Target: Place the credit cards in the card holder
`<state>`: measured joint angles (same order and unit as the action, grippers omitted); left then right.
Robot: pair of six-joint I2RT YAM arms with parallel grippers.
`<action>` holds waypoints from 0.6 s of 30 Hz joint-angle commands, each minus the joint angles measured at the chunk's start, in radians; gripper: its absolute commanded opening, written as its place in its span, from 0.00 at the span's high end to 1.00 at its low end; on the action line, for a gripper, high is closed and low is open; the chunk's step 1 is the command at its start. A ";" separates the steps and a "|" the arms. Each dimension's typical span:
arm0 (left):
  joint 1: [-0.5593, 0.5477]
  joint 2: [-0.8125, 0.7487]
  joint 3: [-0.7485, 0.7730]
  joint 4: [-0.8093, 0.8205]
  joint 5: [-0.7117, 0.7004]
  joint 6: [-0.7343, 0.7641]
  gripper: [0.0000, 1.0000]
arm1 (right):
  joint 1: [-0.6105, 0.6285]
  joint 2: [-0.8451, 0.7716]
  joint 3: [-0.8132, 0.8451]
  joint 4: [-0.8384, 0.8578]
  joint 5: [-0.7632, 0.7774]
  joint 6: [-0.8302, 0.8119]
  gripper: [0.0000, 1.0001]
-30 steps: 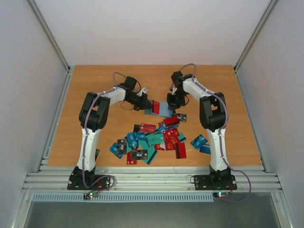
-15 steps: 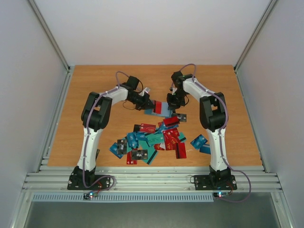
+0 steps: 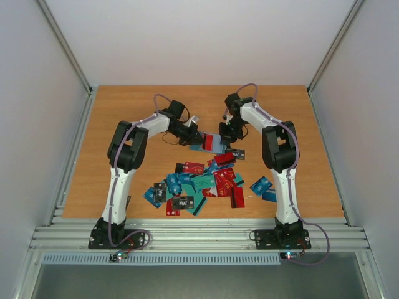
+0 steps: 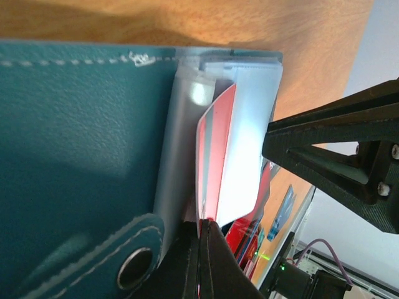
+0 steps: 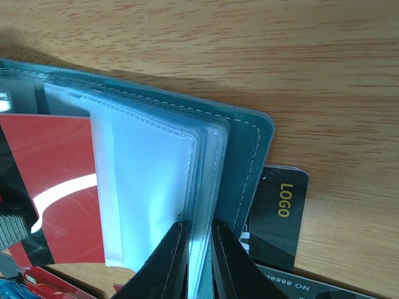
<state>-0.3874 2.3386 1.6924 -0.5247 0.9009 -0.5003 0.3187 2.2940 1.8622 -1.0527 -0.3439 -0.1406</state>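
Observation:
The teal card holder (image 3: pixel 214 145) lies open on the table between both grippers. My left gripper (image 3: pixel 197 137) is shut on a red credit card (image 4: pixel 215 149) and holds it edge-on between the holder's clear sleeves (image 4: pixel 249 118), beside the teal cover (image 4: pixel 81 156). My right gripper (image 3: pixel 223 138) is shut on several clear sleeves (image 5: pixel 149 187) at the holder's edge, next to its teal cover (image 5: pixel 246 162). The red card also shows in the right wrist view (image 5: pixel 56 180). Many more credit cards (image 3: pixel 199 184) lie in a loose pile nearer the arm bases.
A black card marked LOGO (image 5: pixel 280 215) lies half under the holder's right edge. A red and a black card (image 3: pixel 229 156) lie just in front of the holder. The right gripper's fingers (image 4: pixel 336 146) stand close to the left one.
My left gripper has moved slightly right toward the card holder with the red card. The right arm has not visibly moved.

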 commanded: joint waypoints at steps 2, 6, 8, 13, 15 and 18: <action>-0.022 0.079 0.071 -0.205 -0.069 0.030 1.00 | 0.006 0.030 -0.007 0.009 -0.033 -0.016 0.88; -0.022 0.082 0.086 -0.227 -0.073 0.022 1.00 | 0.006 0.030 -0.006 0.008 -0.038 -0.016 0.88; -0.022 0.087 0.096 -0.234 -0.064 0.009 1.00 | 0.006 0.028 -0.006 0.008 -0.037 -0.016 0.88; -0.022 0.112 0.127 -0.241 -0.044 0.009 1.00 | 0.006 0.028 -0.005 0.009 -0.044 -0.016 0.88; -0.022 0.126 0.142 -0.243 -0.033 0.012 1.00 | 0.006 0.027 -0.005 0.008 -0.045 -0.016 0.88; -0.026 0.143 0.166 -0.245 -0.025 0.015 1.00 | 0.006 0.027 -0.002 0.009 -0.049 -0.016 0.88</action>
<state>-0.3985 2.4104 1.8328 -0.7128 0.9127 -0.4862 0.3187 2.2940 1.8622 -1.0534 -0.3531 -0.1406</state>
